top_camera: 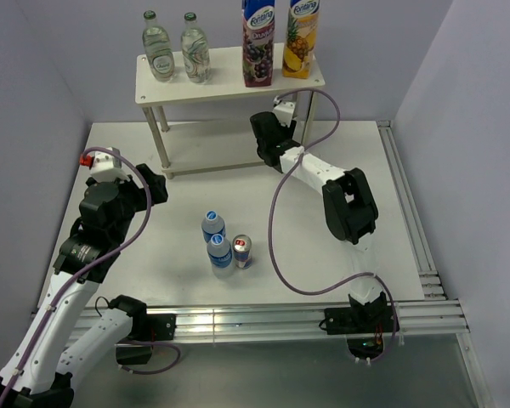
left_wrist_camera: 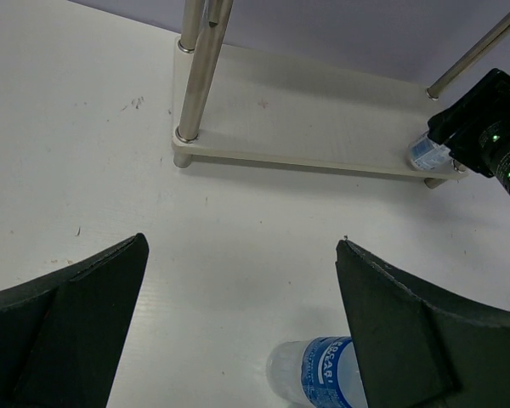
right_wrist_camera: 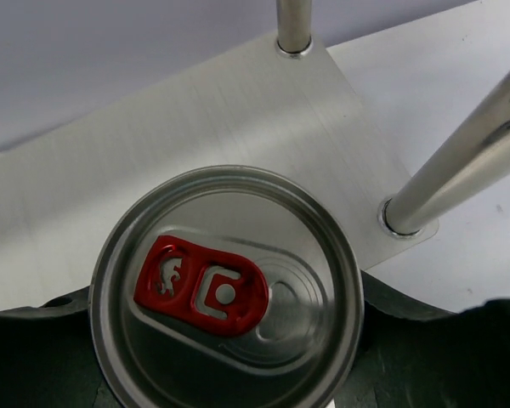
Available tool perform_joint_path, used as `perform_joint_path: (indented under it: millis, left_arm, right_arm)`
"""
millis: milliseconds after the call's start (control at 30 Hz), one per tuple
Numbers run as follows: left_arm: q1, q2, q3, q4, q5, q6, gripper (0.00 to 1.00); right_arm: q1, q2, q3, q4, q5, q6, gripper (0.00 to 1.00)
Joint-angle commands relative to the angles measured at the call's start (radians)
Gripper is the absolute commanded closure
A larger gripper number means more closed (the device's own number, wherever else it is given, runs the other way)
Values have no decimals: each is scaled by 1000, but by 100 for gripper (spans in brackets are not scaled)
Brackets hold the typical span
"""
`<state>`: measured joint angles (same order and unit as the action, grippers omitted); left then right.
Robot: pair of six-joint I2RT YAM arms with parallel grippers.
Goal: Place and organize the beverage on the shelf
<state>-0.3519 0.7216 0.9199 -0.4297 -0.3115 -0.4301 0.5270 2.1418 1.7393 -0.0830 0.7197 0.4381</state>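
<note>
The right gripper (right_wrist_camera: 234,348) is clamped on a can (right_wrist_camera: 225,280) at the right end of the low board of the shelf (top_camera: 225,72), on the far side of the table (top_camera: 365,170). The left gripper (left_wrist_camera: 242,331) hangs with its fingers wide apart, near two water bottles (top_camera: 213,225).

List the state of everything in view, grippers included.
shelf: standing
left gripper: open, empty
right gripper: shut on held can
held can: upright, unopened, over shelf's lower board
left glass bottle: upright, capped, top tier
right glass bottle: same
purple carton: upright, top tier
yellow carton: same
far water bottle: upright, capped, on table
near water bottle: same
table can: upright, on table
</note>
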Motion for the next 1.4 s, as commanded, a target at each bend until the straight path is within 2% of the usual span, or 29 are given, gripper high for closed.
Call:
perform_joint_path:
  millis: [0, 267, 700, 1067, 1100, 1167, 1200, 1233, 1367]
  left_arm:
    - [5, -14, 0, 39, 12, 16, 1]
    - [16, -11, 2, 39, 22, 17, 1]
    - [21, -16, -1, 39, 22, 16, 1]
    - [24, -14, -4, 42, 22, 17, 1]
    - [24, -13, -4, 42, 23, 16, 1]
    - [25, -11, -3, 42, 25, 17, 1]
    - [25, -10, -4, 42, 26, 19, 1]
    - [25, -7, -3, 42, 26, 17, 1]
    - [31, -10, -3, 42, 26, 16, 1]
  right_arm:
    - [-15, 6, 55, 23, 26, -46, 100]
    - [-15, -36, -47, 60, 17, -18, 100]
    - [-25, 64, 94, 61, 63, -50, 100]
    - [-48, 116, 149, 78, 113, -38, 99]
    - [-48, 118, 147, 80, 103, -39, 71]
    - [-53, 118, 135, 113, 70, -56, 32]
    - [-51, 116, 129, 121, 63, -61, 4]
    - [-53, 113, 123, 133, 52, -68, 0]
    - [-51, 84, 91, 121, 46, -53, 0]
